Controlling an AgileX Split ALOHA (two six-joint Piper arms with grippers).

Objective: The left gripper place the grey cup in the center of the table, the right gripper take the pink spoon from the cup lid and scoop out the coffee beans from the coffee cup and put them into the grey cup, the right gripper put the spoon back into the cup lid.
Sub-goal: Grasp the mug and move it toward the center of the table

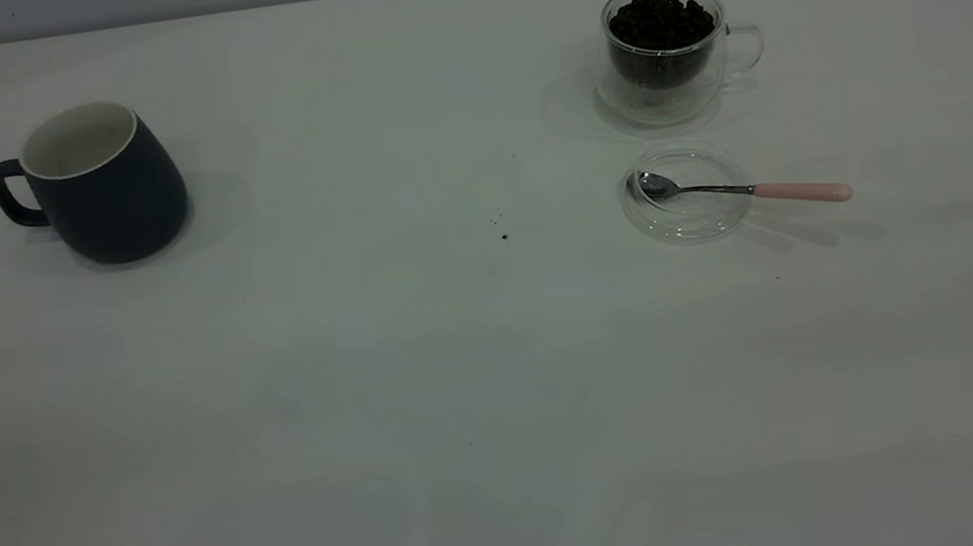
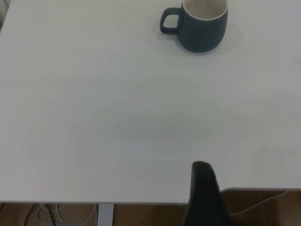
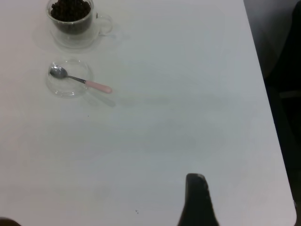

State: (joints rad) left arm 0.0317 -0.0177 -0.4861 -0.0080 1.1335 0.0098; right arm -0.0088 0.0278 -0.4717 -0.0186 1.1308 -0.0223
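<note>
2 arms parked off the table (image 1: pixel 427 390), jaw state can't be told. Grey cup (image 1: pixel 103 184) waits far left; pink spoon (image 1: pixel 743 189) rests bowl-down in the cup lid (image 1: pixel 686 193), handle out for grabbing, beside the coffee cup (image 1: pixel 667 51).

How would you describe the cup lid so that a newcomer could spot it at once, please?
On the white table, look to the right half, where the clear coffee cup holds dark coffee beans. Just in front of it lies the cup lid, a flat clear glass disc. Unlike the cup, it is low, and the pink spoon rests its bowl in it.
</note>
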